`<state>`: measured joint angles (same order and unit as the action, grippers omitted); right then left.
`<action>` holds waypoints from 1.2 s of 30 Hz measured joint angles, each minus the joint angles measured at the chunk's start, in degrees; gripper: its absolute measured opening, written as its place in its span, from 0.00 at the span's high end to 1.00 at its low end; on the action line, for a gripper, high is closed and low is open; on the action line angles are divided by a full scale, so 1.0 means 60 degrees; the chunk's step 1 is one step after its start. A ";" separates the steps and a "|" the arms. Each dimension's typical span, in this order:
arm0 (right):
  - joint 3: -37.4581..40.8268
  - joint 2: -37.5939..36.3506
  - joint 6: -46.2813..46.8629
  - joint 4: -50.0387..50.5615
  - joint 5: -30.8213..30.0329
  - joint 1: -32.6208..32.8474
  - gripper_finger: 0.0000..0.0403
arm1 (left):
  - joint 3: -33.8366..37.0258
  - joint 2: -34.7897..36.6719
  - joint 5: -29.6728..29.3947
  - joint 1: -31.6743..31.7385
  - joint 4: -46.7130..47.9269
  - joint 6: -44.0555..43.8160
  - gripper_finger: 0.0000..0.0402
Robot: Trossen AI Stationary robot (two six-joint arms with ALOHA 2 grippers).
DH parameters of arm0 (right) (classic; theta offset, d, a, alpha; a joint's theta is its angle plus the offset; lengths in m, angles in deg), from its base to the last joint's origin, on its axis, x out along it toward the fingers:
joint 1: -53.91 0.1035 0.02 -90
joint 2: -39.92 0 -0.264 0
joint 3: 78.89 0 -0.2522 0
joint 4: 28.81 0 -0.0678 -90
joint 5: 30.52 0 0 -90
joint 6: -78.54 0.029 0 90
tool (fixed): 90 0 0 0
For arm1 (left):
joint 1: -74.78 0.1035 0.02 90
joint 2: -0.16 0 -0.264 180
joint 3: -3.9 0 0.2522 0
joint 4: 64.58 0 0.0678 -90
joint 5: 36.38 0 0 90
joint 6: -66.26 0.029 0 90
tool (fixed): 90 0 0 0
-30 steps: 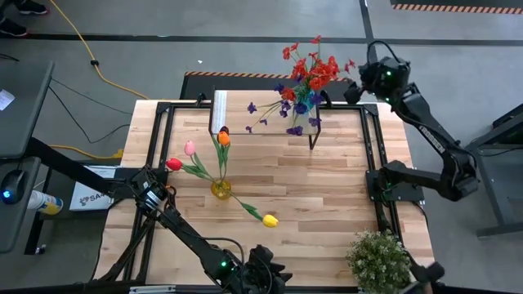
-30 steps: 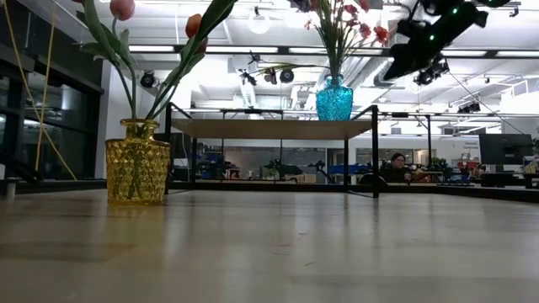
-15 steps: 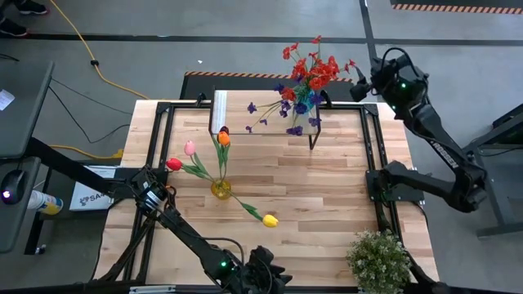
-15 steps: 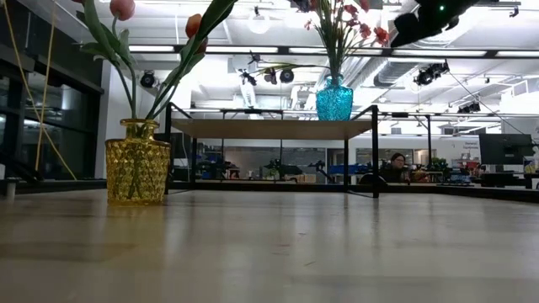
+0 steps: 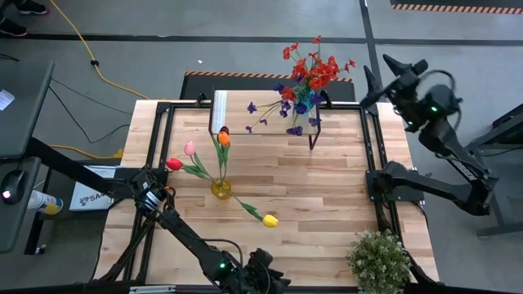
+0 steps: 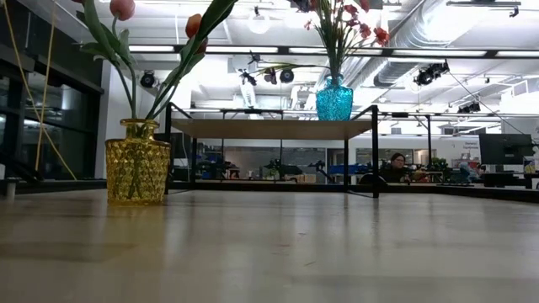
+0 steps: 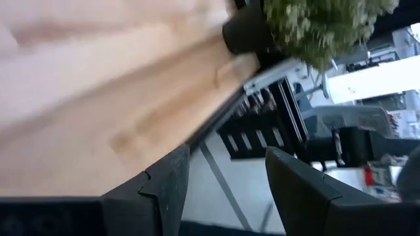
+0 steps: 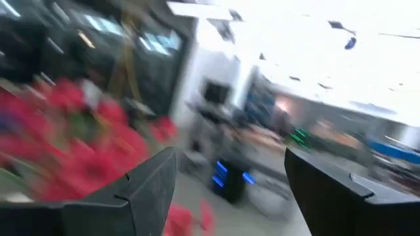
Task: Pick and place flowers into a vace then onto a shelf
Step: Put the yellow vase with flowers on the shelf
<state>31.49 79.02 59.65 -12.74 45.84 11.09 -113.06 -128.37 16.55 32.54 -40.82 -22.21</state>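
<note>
Flowers (image 5: 219,165) stand in two groups. At centre left of the high view, tulips sit in a yellow vase (image 5: 221,189) on the table (image 5: 327,196), with one yellow tulip (image 5: 269,220) leaning low toward the lower centre. At upper centre, red and purple sprays (image 5: 309,77) stand in a blue vase (image 6: 334,99), which rests on the shelf (image 6: 269,128) toward its right end in the low view.

Left gripper (image 5: 260,276) waits at the lower centre edge of the high view. Its jaws are parted and empty, with only table edge and floor visible between them in the left wrist view. A potted plant (image 5: 378,260) stands at the lower right.

Right gripper (image 5: 391,72) is now at the upper right of the high view, beyond the table edge. A second ago it was close beside the red sprays; it has since drawn away to the right and has left the low view altogether. Its jaws are released and carry nothing.

Judgement: the blue vase placement appears complete. The yellow vase on the table likely remains to be shelved.
</note>
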 joint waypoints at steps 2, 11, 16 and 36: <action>0.0000 -0.0241 0.0275 -0.0325 0.0525 0.0426 0.32 | 0.0000 0.0000 0.0230 -0.0111 -0.0011 -0.0366 0.42; -0.0004 -0.1029 0.1360 -0.1474 0.2400 0.2080 0.32 | 0.0000 0.0000 0.0588 -0.1032 0.0048 -0.2698 0.42; -0.0004 -0.1102 0.2211 -0.1852 0.3531 0.2724 0.32 | -0.0004 0.0000 0.0614 -0.1549 0.0418 -0.3767 0.42; -0.0004 -0.1095 0.3920 -0.1832 0.5081 0.4110 0.32 | -0.0004 0.0000 0.1006 -0.2017 0.8794 -0.8066 0.42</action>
<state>31.47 72.45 83.17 -23.74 76.32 35.75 -113.08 -128.37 22.58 20.43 11.94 -70.61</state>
